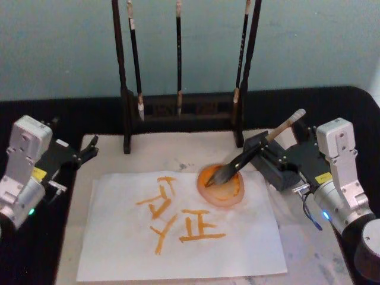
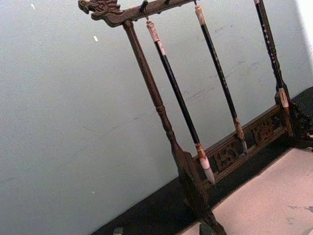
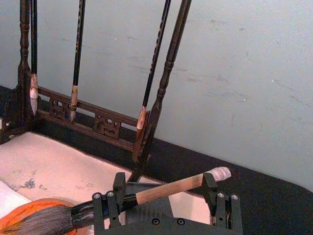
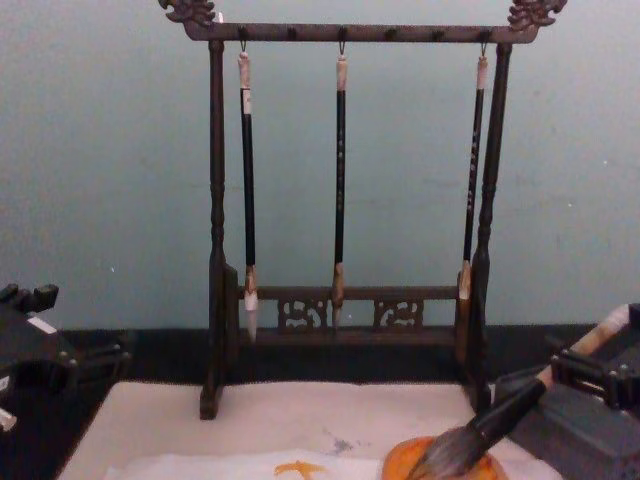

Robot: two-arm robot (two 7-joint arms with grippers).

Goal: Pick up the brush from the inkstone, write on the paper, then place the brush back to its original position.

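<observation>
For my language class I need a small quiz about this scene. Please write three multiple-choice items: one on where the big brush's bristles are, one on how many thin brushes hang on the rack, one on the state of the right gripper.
1. Where do the bristles of the brush rest?
A. on the orange inkstone
B. on the black table edge
C. on the rack's base

2. How many thin brushes hang on the rack?
A. one
B. three
C. five

3. What is the right gripper doing?
A. hanging open above the paper
B. gripping a rack post
C. staying open beside the brush's handle

Key: 1 A, the bristle head lies on the orange dish. 2 B, the chest view shows three. 3 C, its fingers are open beside the handle.
</observation>
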